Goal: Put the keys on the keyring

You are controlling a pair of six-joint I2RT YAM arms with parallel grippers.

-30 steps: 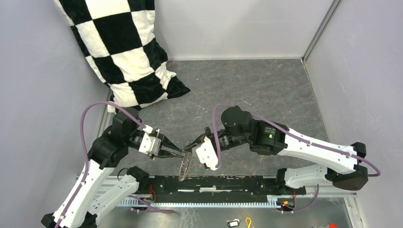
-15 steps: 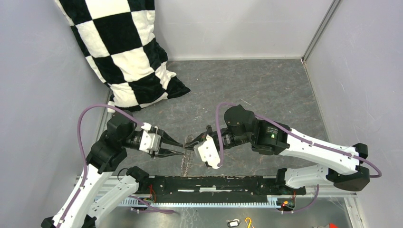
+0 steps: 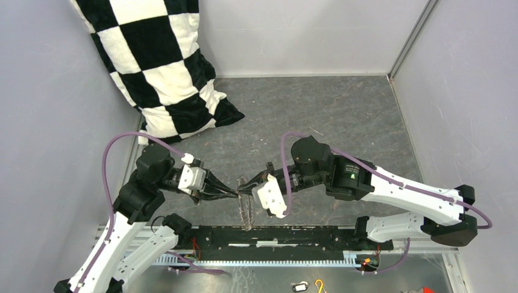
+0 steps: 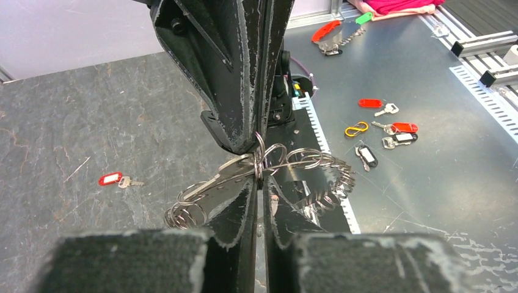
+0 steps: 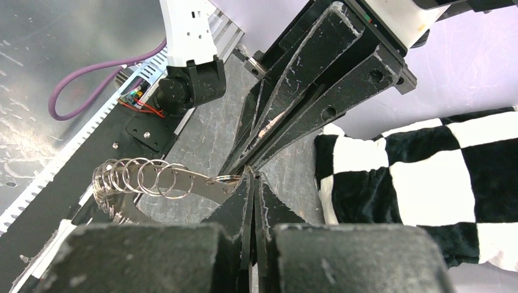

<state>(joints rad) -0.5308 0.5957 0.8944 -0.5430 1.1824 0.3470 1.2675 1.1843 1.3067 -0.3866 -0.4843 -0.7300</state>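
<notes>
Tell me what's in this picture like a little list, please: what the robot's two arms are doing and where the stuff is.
left jaws: shut on the keyring
right jaws: shut on the keyring too, from the opposite side
keyring: hangs between the two arms
red key: lying on the table, not on the keyring
pillow: black and white checks, far left corner

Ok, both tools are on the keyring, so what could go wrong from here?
1. The left tool and right tool pinch the keyring at nearly one spot, tips crowded; they may clash or lever it loose.
2. It hangs in the air near the black rail; a slip could drop it there.
</notes>
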